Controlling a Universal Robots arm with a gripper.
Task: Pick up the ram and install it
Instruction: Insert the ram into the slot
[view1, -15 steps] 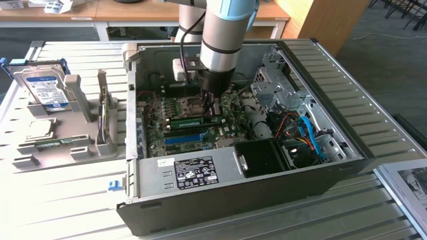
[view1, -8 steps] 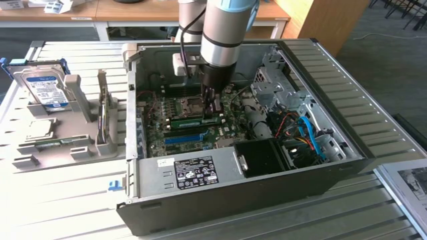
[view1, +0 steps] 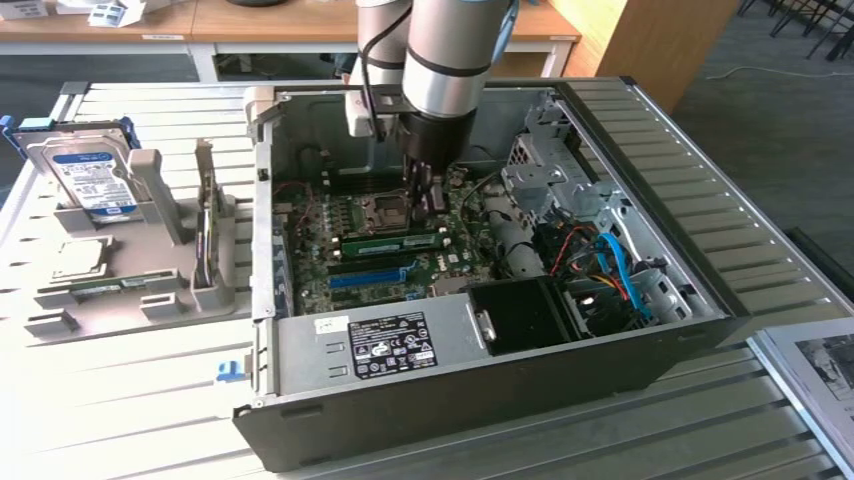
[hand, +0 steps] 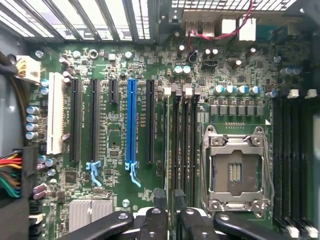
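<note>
The ram (view1: 387, 242), a green stick with a pale label, stands on edge along the motherboard (view1: 350, 212) inside the open computer case (view1: 461, 385). It sits just in front of the empty processor socket (view1: 388, 212). My gripper (view1: 429, 208) reaches down into the case and hangs right over the ram's end on the exterior view's right; whether it touches the ram is unclear. In the wrist view my gripper (hand: 169, 202) is lined up with the black memory slots (hand: 182, 145), between the long blue slot (hand: 131, 122) and the processor socket (hand: 236, 172).
A grey holder (view1: 80, 310) on the exterior view's left carries a hard drive (view1: 87, 180) and a thin board on edge (view1: 204, 225). Inside the case are a grey power supply (view1: 527, 315), a drive cage (view1: 554, 170) and blue cables (view1: 617, 265).
</note>
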